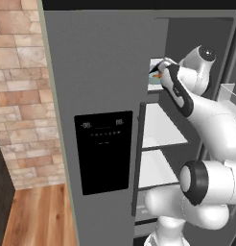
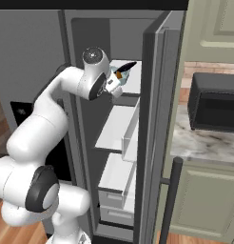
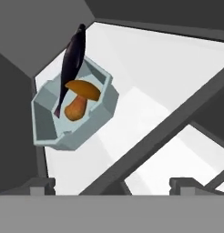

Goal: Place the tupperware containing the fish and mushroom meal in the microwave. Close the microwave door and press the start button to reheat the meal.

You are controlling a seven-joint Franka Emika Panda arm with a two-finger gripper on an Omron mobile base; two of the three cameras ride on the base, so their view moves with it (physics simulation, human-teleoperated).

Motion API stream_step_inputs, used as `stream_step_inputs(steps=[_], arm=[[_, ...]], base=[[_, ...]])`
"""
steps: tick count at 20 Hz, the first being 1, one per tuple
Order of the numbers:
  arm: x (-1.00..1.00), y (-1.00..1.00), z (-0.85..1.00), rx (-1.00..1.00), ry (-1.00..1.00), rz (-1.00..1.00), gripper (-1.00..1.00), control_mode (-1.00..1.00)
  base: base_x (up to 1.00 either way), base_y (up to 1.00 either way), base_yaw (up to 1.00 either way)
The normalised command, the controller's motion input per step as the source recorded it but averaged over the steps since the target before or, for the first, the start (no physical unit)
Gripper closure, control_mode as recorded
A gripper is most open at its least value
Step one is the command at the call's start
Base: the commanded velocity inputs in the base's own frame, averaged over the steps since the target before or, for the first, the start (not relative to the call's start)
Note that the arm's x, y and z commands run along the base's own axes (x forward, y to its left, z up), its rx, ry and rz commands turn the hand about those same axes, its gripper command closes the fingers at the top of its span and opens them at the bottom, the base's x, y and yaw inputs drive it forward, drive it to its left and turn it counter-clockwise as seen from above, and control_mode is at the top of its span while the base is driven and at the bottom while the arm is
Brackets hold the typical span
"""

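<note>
The arm reaches into an open fridge (image 1: pixel 100 72), its gripper (image 3: pixel 111 189) at the level of the top shelf (image 3: pixel 168 68). In the hand view the two finger tips (image 3: pixel 41 185) stand far apart with nothing between them, so the pincer is spread wide and holds nothing. The tupperware (image 3: pixel 75 111) sits on that white top shelf, ahead of the gripper and apart from it, close to the fridge's inner wall. Inside it lie an orange mushroom (image 3: pixel 79 98) and a thin dark fish (image 3: pixel 72 57) that juts over the rim. The microwave (image 2: pixel 215 102) stands on the marble counter (image 2: pixel 204 143) beyond the fridge door (image 2: pixel 159 119); its cavity appears open, though the right base view is too coarse to confirm.
</note>
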Motion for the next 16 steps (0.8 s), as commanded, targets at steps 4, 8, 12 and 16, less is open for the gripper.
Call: stream_step_inputs(steps=[4,8,12,16], arm=[[0.2,-0.13,0.0,0.0,0.04,0.0,-1.0,-1.0],[0.02,-0.01,0.0,0.0,0.0,0.0,-1.0,-1.0],[0.18,-0.06,-0.14,0.0,0.0,0.0,-1.0,-1.0],[0.27,-0.02,-0.23,0.01,0.0,0.0,-1.0,-1.0]], base=[[0.0,0.0,0.0],[0.0,0.0,0.0],[0.0,0.0,0.0],[0.0,0.0,0.0]])
